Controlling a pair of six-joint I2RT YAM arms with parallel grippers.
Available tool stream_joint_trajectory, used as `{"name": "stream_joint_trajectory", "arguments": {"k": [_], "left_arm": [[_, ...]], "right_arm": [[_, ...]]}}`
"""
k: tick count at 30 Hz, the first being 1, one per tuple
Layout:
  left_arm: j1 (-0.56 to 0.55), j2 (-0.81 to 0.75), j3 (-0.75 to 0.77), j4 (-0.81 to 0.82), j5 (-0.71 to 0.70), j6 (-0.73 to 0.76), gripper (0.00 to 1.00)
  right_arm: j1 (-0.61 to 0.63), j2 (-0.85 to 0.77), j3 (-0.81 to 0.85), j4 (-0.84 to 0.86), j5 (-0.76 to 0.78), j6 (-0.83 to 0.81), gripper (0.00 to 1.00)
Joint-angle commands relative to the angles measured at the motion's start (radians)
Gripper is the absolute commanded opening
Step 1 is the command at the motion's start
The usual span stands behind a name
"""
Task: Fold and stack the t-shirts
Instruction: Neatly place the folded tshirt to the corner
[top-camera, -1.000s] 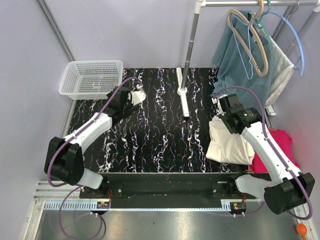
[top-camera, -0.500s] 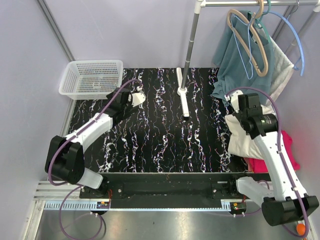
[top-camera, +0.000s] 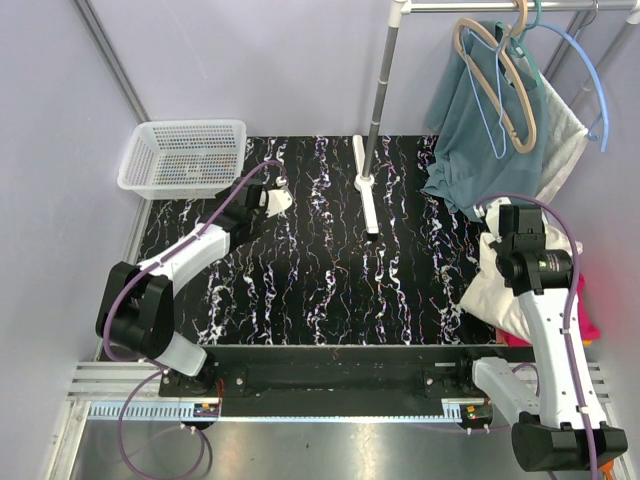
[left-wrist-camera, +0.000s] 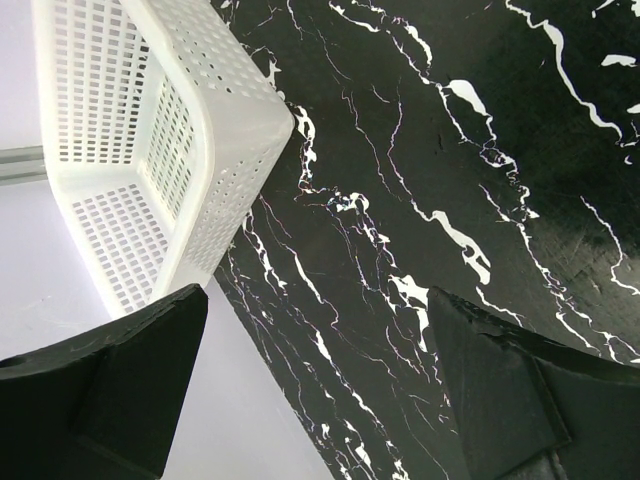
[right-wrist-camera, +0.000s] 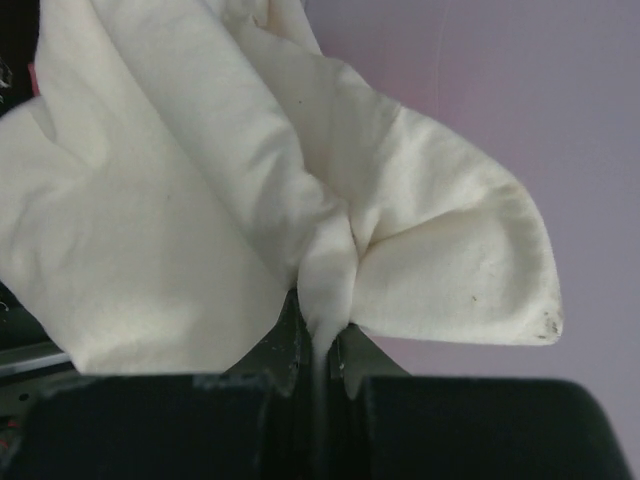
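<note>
Pinching a bunched fold of the cream tee (right-wrist-camera: 200, 230), my right gripper (right-wrist-camera: 320, 340) is clamped tight, holding the cloth up over the table's (top-camera: 320, 270) right edge; a pink tee (top-camera: 593, 315) lies on the table at that edge. My left gripper (left-wrist-camera: 320, 380) gapes wide, holding nothing, over the table's far-left corner, where a basket (left-wrist-camera: 150, 150) sits.

2 arms, same build: left arm (top-camera: 190, 258), right arm (top-camera: 560, 345). White link shells, black joint housings, 1 bulky black shoulder block each. Purple cable (top-camera: 238, 185) loops along each arm from base to wrist. Left fingers (left-wrist-camera: 500, 390) matte black, flat, angular edges. Right gripper (right-wrist-camera: 320, 338) dark, body black.
</note>
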Motion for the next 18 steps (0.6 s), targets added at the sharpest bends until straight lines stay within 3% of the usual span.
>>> {"name": "stream_joint_trajectory", "arguments": {"k": [1,10,18], "left_arm": [[-0.001,-0.037,0.021,0.028,0.011,0.0,0.98],[-0.001,-0.086,-0.045,0.051,0.04,0.0,0.98],[-0.001,-0.105,-0.059,0.062,0.074,-0.011,0.98]], "right_arm": [[-0.061,0.018,-0.034,0.017,0.092,-0.053,0.0],[-0.192,0.125,-0.092,0.178,0.142,-0.149,0.0],[-0.306,0.233,-0.037,0.276,0.16,-0.241,0.0]]}}
